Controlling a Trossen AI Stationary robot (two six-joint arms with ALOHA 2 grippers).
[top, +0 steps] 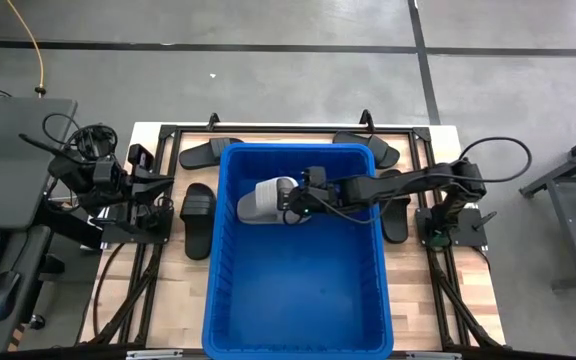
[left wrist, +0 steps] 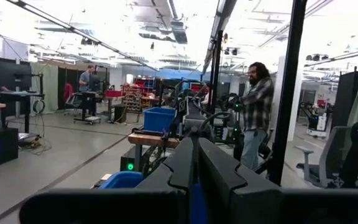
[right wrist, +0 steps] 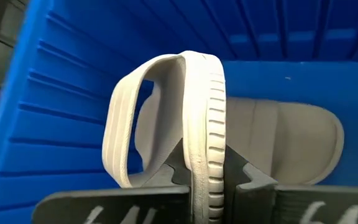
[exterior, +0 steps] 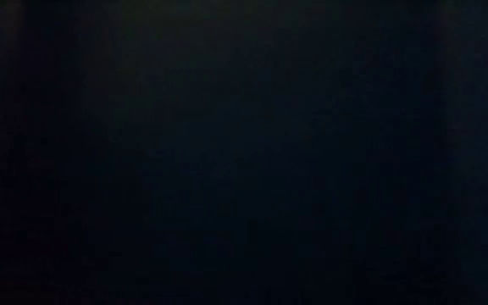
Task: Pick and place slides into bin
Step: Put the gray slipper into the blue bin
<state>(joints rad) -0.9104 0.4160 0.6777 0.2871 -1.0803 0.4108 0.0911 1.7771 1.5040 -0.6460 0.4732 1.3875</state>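
Right gripper (right wrist: pixel 205 180) fingers clamp the light grey rubber slide (top: pixel 268 198) edge-on over the deep blue ribbed plastic bin (top: pixel 230 260) for release; left gripper (left wrist: pixel 194 180) fingers together, parked.

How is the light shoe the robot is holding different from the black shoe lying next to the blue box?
The light grey slide is pale; the black slide left of the bin is dark. The grey one is held over the inside of the bin, pinched by the right gripper on its sole edge; the black one lies flat on the table, untouched. The left gripper waits at the table's left side. Both are slip-on slides with one wide strap.
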